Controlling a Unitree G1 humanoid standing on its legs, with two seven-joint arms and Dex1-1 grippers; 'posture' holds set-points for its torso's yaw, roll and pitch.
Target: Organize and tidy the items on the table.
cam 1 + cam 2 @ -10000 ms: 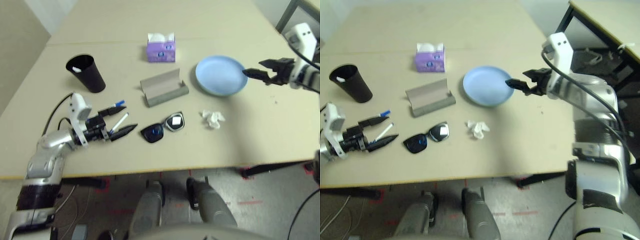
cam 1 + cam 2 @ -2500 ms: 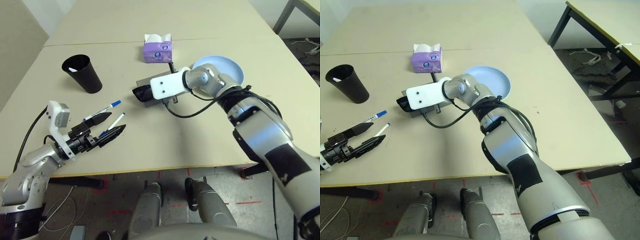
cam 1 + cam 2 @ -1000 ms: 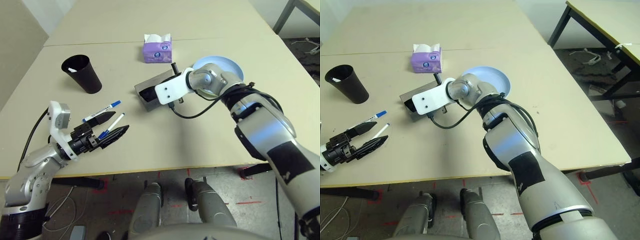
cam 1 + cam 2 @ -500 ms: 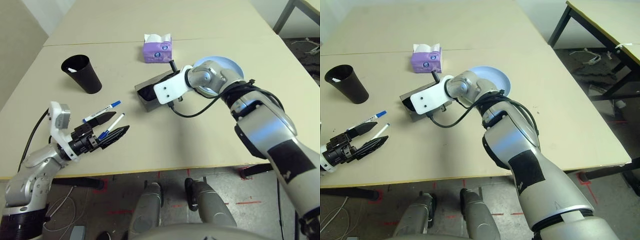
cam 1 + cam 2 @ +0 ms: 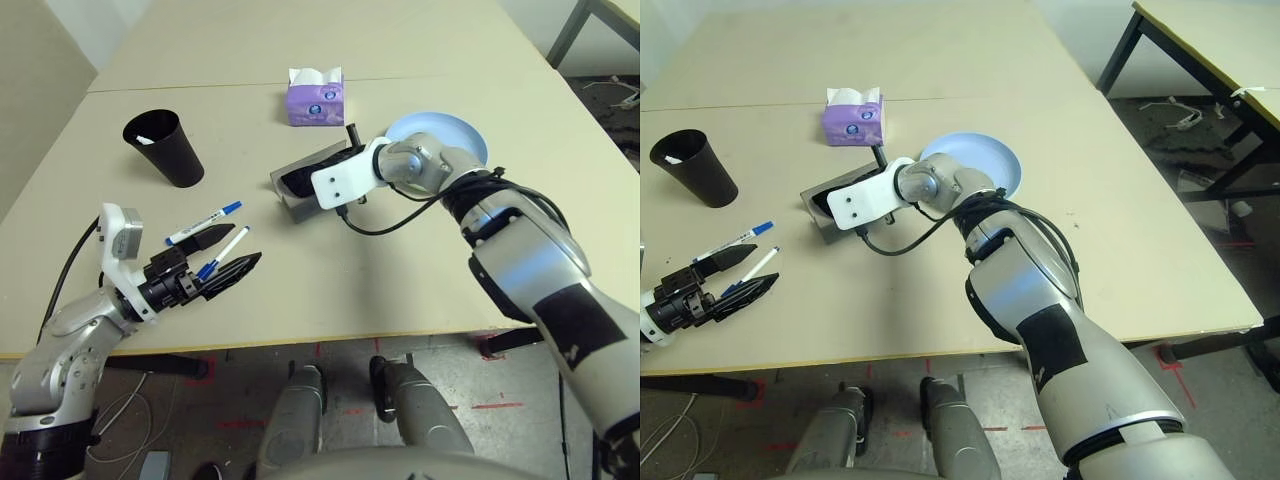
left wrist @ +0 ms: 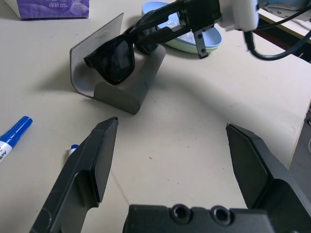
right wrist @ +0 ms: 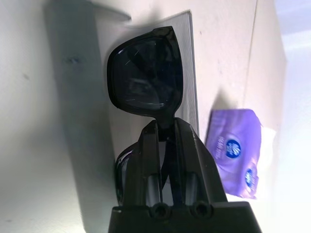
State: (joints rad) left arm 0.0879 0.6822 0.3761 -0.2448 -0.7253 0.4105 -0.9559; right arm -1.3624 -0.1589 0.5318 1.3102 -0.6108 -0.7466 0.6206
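Note:
My right gripper is shut on the bridge of the black sunglasses, holding them inside the open grey glasses case at the middle of the table. One lens leans against the case's raised lid. My left gripper hovers open and empty near the front left edge. Two white blue-capped markers lie beside and beneath its fingers. The black cup stands upright at the back left. Behind my right wrist lies the light-blue plate.
A purple tissue box stands at the back, beyond the case, just short of the table's seam. Bare tabletop stretches across the front middle and right. A dark-legged second table stands off to the right.
My right wrist has shifted slightly at the case, still gripping the sunglasses. The left arm and the markers have stayed put.

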